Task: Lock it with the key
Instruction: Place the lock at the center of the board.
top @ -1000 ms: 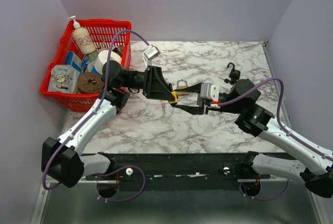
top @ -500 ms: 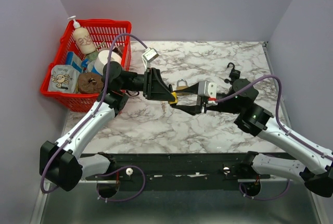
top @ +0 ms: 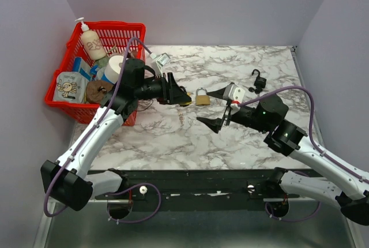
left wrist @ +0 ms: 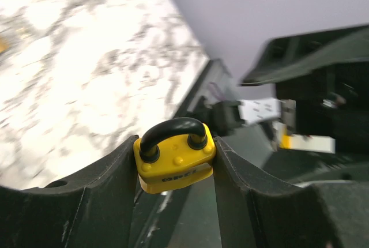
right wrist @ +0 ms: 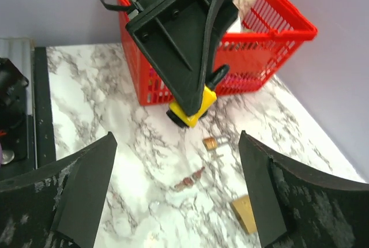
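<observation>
Key (right wrist: 211,142), small and brass-headed, lies flat on the marble table (top: 173,144) in front of the arm bases, with a darker thin piece (right wrist: 190,180) a little apart from it; whether that piece is also a key I cannot tell. Bare marble runs from both to the table's near edge.

Just right of them hovers the right gripper (top: 214,109). Its 2 fingers are spread wide, 1 toward the near edge and 1 toward the far, with nothing between them. It points left at the yellow padlock (left wrist: 174,164) and stays apart from it, with open air in the gap.

That padlock is off the table at mid-depth, left of centre, wedged by its body between the 2 fingers of the left gripper (top: 182,98), which are closed tight against its sides. In the left wrist view its black shackle arches up and both ends meet the body; whether it is latched cannot be told.

A brass padlock (top: 202,97) sits on the marble just right of the yellow one, near the right gripper's far finger. The finger is not touching it.

Farther back on the right, well apart, lies a small black padlock (top: 258,79). At the far left, a red basket (top: 112,24) full of packets and a bottle sits against the left wall, its near corner under the left arm. Between basket and black padlock the far marble shows bare up to the back wall.
</observation>
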You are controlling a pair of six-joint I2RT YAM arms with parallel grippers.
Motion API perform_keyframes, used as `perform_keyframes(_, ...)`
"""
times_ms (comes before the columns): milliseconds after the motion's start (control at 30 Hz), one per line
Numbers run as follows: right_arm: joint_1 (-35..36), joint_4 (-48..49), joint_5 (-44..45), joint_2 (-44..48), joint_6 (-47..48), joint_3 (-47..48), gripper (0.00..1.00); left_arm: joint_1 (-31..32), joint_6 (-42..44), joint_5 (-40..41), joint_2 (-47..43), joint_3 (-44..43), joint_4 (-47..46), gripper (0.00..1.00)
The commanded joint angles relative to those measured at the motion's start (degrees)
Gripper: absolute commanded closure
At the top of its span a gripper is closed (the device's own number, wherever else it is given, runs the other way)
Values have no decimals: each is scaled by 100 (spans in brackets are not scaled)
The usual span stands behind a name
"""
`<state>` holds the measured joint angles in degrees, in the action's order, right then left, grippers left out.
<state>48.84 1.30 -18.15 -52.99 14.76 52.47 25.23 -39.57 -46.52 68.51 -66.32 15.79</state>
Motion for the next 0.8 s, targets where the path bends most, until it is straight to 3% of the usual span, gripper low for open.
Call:
perform_keyframes(0,-330,-402,532,210,-377,-350,3,69,749,1688,197,-153,1514,100)
perform_keyframes(133,-717,-805,453,132,-632,-299,0,192,855,2961,531,-153,1927,100)
perform_keyframes(267,-867,-982,479,43,-712,-281,0,201,863,3666,997,-126,2278,100)
perform_keyframes(767,-902,-1141,4,-203,-835,-272,0,272,837,4283,2201,-223,2200,100)
